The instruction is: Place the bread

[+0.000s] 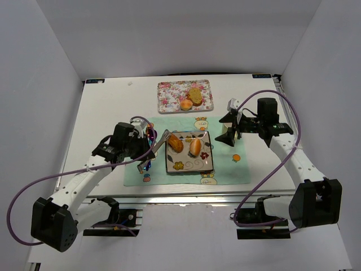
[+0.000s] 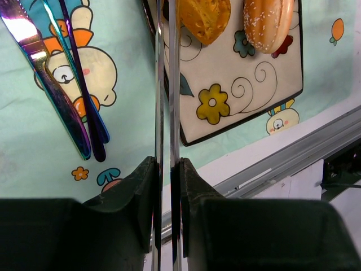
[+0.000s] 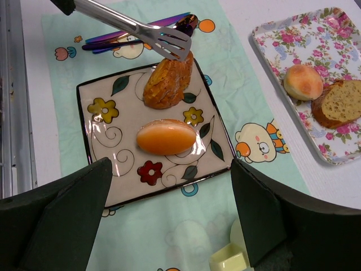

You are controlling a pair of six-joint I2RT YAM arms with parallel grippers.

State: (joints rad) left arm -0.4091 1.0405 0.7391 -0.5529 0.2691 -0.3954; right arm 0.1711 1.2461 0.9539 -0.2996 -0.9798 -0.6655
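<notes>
White tabletop (image 1: 107,107), teal placemat (image 1: 231,169) across the middle, floral tray (image 1: 169,93) at the far side with a round roll (image 3: 303,82) and a bread slice (image 3: 344,101) on it. The square plate (image 3: 113,164) sits on the mat with a golden pastry (image 3: 167,82) and a long bun (image 3: 166,137) lying on it, close but apart.

The left hand (image 2: 167,169) is pressed together on the handles of the tongs (image 3: 141,31), whose arms are squeezed nearly shut. Their tip rests on the pastry's far end; whether it pinches any crust, I can't tell. The right hand (image 1: 227,127) hovers spread and empty just right of the plate.

The risk, as I read it: if that tip has caught the crust, pulling away drags the pastry toward the plate's rim, and a low sideways sweep could clip the cutlery (image 2: 62,96) beside the plate.
</notes>
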